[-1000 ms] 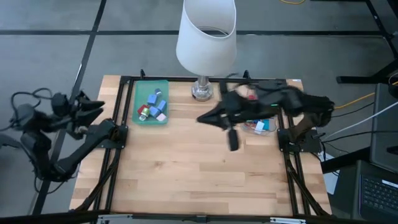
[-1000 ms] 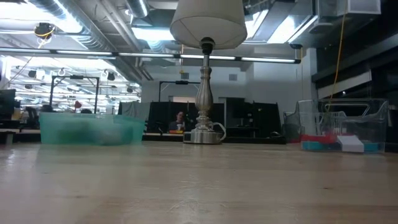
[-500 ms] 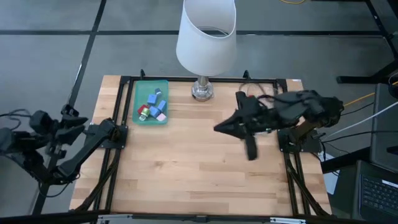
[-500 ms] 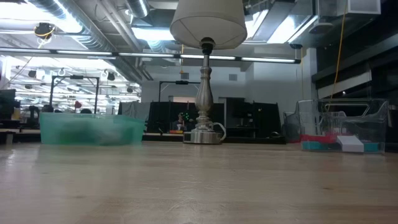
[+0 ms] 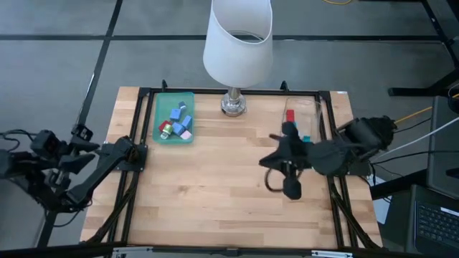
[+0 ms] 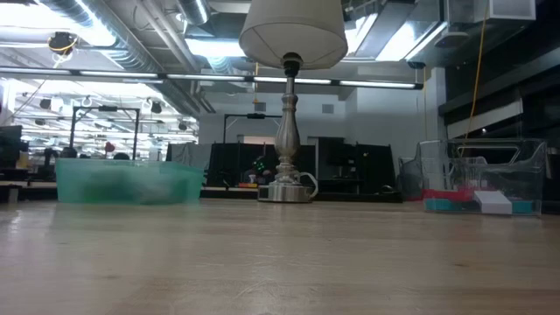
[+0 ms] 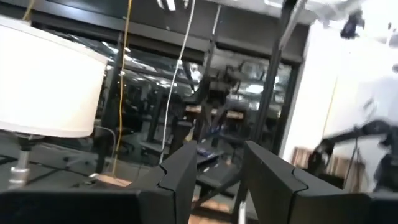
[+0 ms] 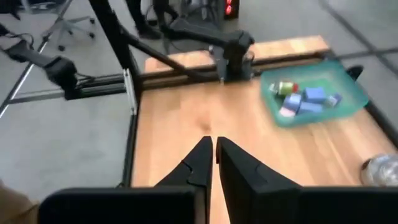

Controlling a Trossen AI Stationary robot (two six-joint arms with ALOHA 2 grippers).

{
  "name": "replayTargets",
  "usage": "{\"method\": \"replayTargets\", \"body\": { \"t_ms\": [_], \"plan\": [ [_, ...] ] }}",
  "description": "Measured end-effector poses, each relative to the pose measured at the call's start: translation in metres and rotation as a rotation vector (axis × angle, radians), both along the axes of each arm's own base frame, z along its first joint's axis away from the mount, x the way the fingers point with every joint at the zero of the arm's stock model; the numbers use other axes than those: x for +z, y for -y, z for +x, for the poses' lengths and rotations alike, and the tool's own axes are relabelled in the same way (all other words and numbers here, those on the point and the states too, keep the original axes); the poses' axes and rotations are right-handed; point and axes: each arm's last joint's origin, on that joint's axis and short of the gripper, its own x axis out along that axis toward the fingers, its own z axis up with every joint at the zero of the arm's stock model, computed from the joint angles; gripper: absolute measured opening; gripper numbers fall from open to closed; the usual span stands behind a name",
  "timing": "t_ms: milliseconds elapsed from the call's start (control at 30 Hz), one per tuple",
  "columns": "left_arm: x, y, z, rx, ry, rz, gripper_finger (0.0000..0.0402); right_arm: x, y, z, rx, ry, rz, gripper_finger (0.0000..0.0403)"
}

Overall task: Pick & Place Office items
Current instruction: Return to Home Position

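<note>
While the right arm hangs over the pale wooden counter (image 5: 215, 201), its claw (image 8: 213, 142) sits forward of the tall lamp with the white shade and silver base (image 5: 233, 105), on the lamp's right, aimed back across the counter toward the lamp's left. Fingers nearly touching, only a thin slit between them, nothing held.

Left arm is off the counter, well out to the lamp's left and forward of it. Its claw (image 7: 219, 155) is raised, looking out at the room with the lamp shade at one side. Fingers parted with a clear gap, empty.

Office items (image 5: 176, 120): most visible ones, small blue, red, green and pink-white blocky pieces, lie piled in the flat translucent green tray (image 5: 165, 102) just left of the lamp base. Right wrist view confirms it: blue blocks, a pink-white one and a red-green one, all inside the tray.

A clear plastic bin (image 5: 315, 115) stands to the lamp's right, near the counter's far edge. It holds a red piece (image 5: 290, 115) and a teal one (image 5: 306, 138). Low view shows red, teal and white along its bottom; can't count them.

Neither claw touches the tray, bin or any piece.
</note>
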Motion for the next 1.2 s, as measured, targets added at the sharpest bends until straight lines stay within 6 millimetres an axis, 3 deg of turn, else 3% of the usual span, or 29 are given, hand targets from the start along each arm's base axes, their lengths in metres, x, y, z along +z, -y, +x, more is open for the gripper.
{"method": "replayTargets", "body": {
  "t_ms": [167, 233, 333, 467, 667, 767, 900, 1033, 1200],
  "plan": [
    [-0.011, -0.006, 0.007, 0.006, -0.086, 0.066, 0.0130, 0.018, -0.013, -0.025, -0.032, 0.157, -0.091, 0.0040],
    [-0.016, -0.012, 0.010, 0.023, -0.120, 0.055, 0.0132, 0.015, -0.020, -0.035, -0.043, 0.199, -0.095, 0.0045],
    [-0.024, -0.022, 0.017, 0.015, -0.159, 0.014, 0.0131, -0.008, -0.037, -0.031, -0.001, 0.292, -0.051, 0.0051],
    [-0.029, -0.033, 0.025, -0.039, -0.179, -0.010, 0.0128, -0.055, -0.048, -0.023, 0.151, 0.561, 0.075, 0.0055],
    [-0.038, -0.050, 0.037, -0.110, -0.203, -0.001, 0.0130, -0.143, -0.016, -0.031, 0.241, 0.755, 0.236, 0.0053],
    [-0.046, -0.058, 0.043, -0.140, -0.230, 0.004, 0.0132, -0.164, 0.004, -0.052, 0.277, 0.868, 0.276, 0.0053],
    [-0.053, -0.070, 0.051, -0.168, -0.236, 0.011, 0.0130, -0.196, 0.028, -0.078, 0.285, 0.867, 0.266, 0.0053],
    [-0.056, -0.083, 0.060, -0.200, -0.196, 0.045, 0.0128, -0.209, 0.051, -0.106, 0.272, 0.911, 0.262, 0.0053],
    [-0.079, -0.108, 0.076, -0.257, -0.197, -0.001, 0.0131, -0.236, 0.070, -0.133, 0.250, 0.926, 0.228, 0.0052]
  ]
}}
